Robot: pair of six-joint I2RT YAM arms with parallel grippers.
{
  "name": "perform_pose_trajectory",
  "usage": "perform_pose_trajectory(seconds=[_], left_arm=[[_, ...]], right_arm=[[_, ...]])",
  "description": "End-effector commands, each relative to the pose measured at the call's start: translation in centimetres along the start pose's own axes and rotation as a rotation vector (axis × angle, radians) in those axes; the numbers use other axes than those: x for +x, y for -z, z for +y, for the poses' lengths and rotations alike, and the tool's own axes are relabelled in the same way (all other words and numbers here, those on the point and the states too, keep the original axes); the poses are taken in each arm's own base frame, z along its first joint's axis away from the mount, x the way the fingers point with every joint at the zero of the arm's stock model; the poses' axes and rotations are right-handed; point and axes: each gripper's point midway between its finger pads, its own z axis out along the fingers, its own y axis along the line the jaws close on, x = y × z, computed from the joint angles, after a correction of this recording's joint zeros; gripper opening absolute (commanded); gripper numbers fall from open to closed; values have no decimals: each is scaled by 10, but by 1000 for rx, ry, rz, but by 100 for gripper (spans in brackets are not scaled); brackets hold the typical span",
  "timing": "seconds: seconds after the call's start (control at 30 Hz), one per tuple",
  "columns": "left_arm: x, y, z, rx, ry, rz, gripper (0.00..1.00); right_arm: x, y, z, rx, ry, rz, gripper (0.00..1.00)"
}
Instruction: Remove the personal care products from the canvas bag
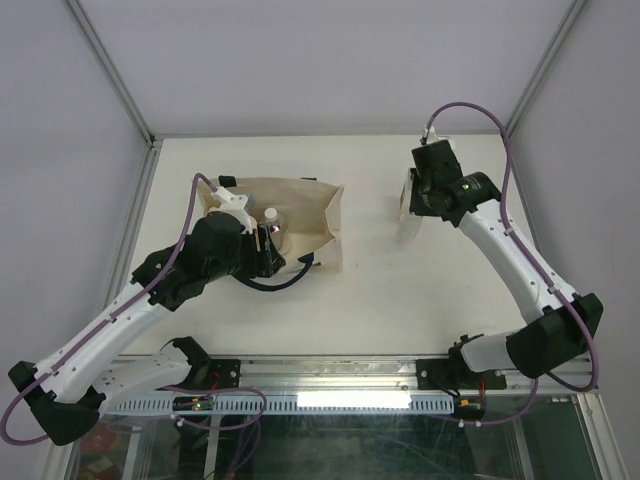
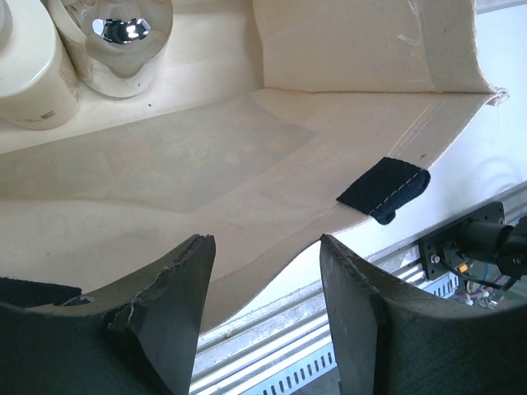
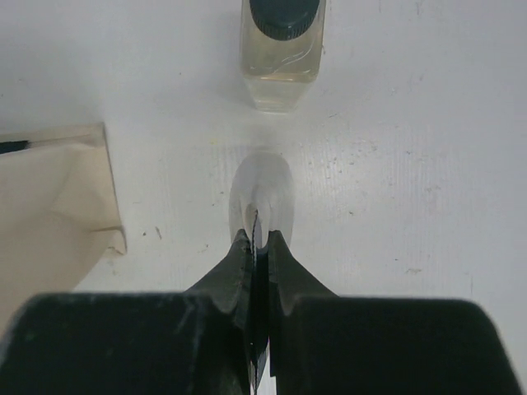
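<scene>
Left gripper (image 2: pixel 265 247) well short of silver-topped bottle (image 2: pixel 123 37)

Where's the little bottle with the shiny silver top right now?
The silver-topped bottle is inside the canvas bag, on the left of the table, next to the cream bottle; the left wrist view shows it top left, beyond the left gripper.

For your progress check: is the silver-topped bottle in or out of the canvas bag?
In: the silver-topped bottle rests inside the canvas bag, on its inner fabric.
</scene>
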Motion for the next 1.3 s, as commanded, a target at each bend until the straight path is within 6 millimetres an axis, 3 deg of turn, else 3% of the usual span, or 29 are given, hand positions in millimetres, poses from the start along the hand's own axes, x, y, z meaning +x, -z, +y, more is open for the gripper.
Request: perform_pose_trajectory(seconds=[0.0,0.27,0.73,0.97,1.27], left_arm=[[-15,7,-10,26,-20,-40,56],[-15,8,-9,21,-14,-46,57],[-19,6,-9,7,-14,-54,57],[-24,9,-8,-1,-11,-73,57],[-40,20,-14,-1,-25,-104,58]], right_arm=[[-45,-8,-4,24,1,-148,0],[-37,-38,-5,26,21,-87,0],[-20,-61,-4,1,9,40,0],[-15,-65,0,-27,26,93,39],[-40,-37,2,-57,24,38,60]])
